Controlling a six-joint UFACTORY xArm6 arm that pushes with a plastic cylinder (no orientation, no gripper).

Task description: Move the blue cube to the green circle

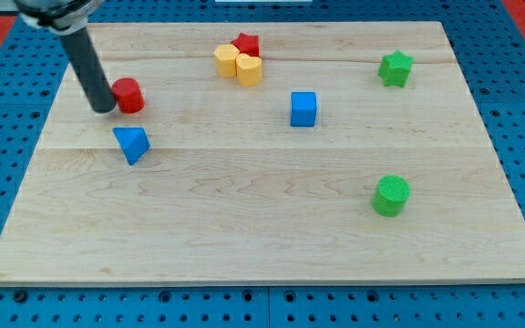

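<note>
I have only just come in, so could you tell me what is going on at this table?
An arm with a rod is pushing blocks on a wooden board. My tip sits at the view's left, right beside the red cylinder and above the blue triangle. The blue cube, which is to go to the green circle, stands untouched near the middle, up and left of the circle.

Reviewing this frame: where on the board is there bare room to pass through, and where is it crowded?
Bare wood runs along the view's bottom, below the blue triangular block and left of the green circle, and between the blue cube and green star. Crowded: the yellow blocks with the red star, and my tip beside the red cylinder.
</note>
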